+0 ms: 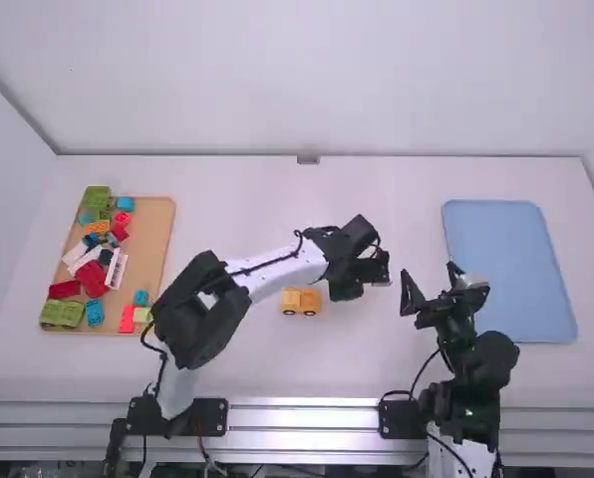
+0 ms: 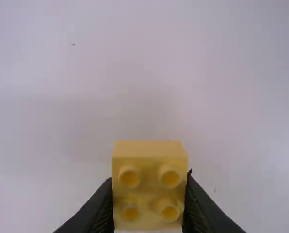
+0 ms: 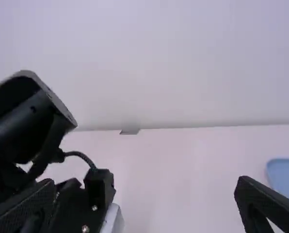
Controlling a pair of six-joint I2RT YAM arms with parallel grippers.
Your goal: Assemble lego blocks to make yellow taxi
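Observation:
My left gripper (image 1: 346, 287) is over the middle of the table, just right of a yellow car piece with dark wheels (image 1: 300, 302). In the left wrist view, a yellow four-stud block (image 2: 150, 185) is clamped between the fingers of the left gripper (image 2: 149, 196), its studs facing the camera. My right gripper (image 1: 431, 282) stands open in front of its base, left of the blue tray. Nothing lies between the spread fingers of the right gripper (image 3: 144, 185) in the right wrist view.
A brown tray (image 1: 159, 221) at the left holds several loose blocks, among them a red one (image 1: 91, 278) and green ones. A blue tray (image 1: 496, 264) lies at the right. The left arm (image 3: 25, 126) stands at one side of the right wrist view.

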